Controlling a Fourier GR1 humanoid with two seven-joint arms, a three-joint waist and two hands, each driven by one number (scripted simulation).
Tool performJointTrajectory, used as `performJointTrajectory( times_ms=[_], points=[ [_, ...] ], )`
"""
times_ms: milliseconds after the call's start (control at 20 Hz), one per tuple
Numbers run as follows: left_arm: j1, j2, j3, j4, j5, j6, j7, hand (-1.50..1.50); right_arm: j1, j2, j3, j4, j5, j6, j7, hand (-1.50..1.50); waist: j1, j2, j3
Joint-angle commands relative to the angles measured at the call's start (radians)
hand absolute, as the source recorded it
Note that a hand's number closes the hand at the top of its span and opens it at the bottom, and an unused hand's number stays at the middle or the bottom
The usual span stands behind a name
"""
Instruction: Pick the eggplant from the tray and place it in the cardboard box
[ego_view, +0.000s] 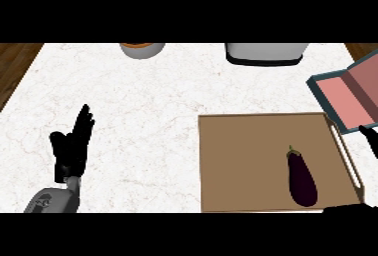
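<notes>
Fingers (369, 134) of the right hand (371, 142) barely show at the right edge; their state can't be told. Just left and below, the eggplant (301, 177) lies on the tray (244, 165), long axis running away from the robot, stem far. The box (353, 90) sits beyond. The left hand (71, 142) rests open, well apart.

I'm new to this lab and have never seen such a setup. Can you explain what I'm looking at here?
This is one picture, taken as if from a humanoid robot's head, looking steeply down at a white marble counter. The black shape at the left is the left robot hand, open with fingers up, resting and holding nothing. Of the right robot hand, only a dark sliver shows at the right edge, so its state can't be told. On the counter lies a brown tray with a dark purple eggplant in it. Beside the tray, at the right edge, is an open box, pink inside. Two containers sit at the far edge.
</notes>
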Motion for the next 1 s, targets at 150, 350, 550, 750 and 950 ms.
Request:
performJointTrajectory(
  times_ms=[150, 350, 550, 750, 950],
  points=[
    [0.0, -0.023, -0.009, 0.013, -0.023, 0.003, -0.028, 0.0, -0.146, 0.042, 0.03, 0.13, -0.069, 0.175, 0.23, -1.5, 0.003, 0.001, 0.001],
    [-0.045, -0.028, -0.001, 0.029, -0.019, 0.008, 0.015, 0.0, -0.181, 0.104, 0.098, 0.173, -0.049, 0.18, 0.301, -1.5, -0.001, 0.001, 0.001],
    [0.025, -0.024, -0.003, -0.034, -0.013, -0.002, 0.008, 0.0, -0.206, 0.16, 0.121, 0.26, -0.012, 0.157, 0.287, -1.5, 0.005, -0.002, 0.002],
    [0.017, -0.019, 0.005, -0.016, -0.024, -0.008, 0.002, 0.0, -0.254, 0.224, 0.144, 0.275, 0.016, 0.171, 0.348, -1.5, 0.0, -0.003, 0.001],
    [0.03, -0.02, 0.007, -0.018, -0.034, 0.0, -0.005, 0.0, -0.281, 0.267, 0.16, 0.344, 0.058, 0.182, 0.364, -1.5, 0.003, -0.004, 0.001]
  ],
)
